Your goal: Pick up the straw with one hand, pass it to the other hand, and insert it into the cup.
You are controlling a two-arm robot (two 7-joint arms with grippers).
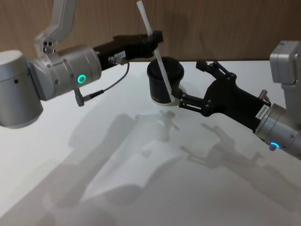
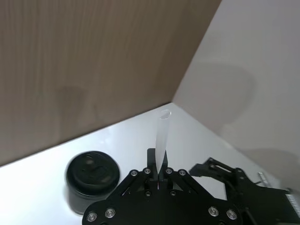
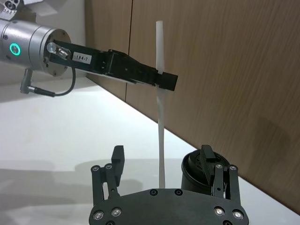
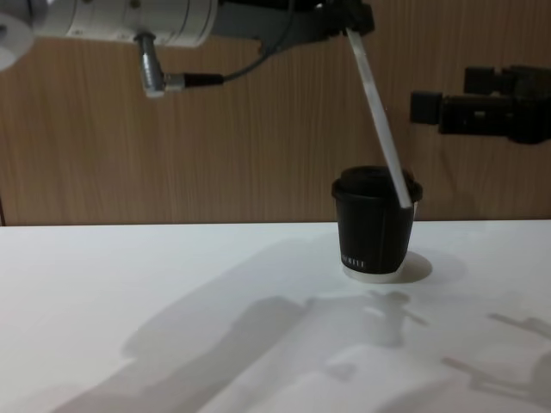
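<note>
My left gripper (image 1: 153, 38), on the silver wrist with the green ring, is shut on the white straw (image 1: 159, 61) about a third of the way down it, high above the table. The straw (image 4: 379, 120) hangs tilted, its lower end in front of the black lidded cup (image 4: 374, 232), outside it. In the left wrist view the straw (image 2: 163, 136) rises from the left gripper (image 2: 158, 177), with the cup (image 2: 91, 177) beside. My right gripper (image 1: 190, 84) stands open just right of the cup (image 1: 162, 87). In the right wrist view the straw (image 3: 160, 117) lines up between the right gripper's (image 3: 161, 157) spread fingers.
The white table (image 1: 141, 179) reaches back to a wooden wall (image 4: 215, 146) just behind the cup. A black cable (image 1: 106, 84) loops below the left wrist. Open table surface lies in front of the cup.
</note>
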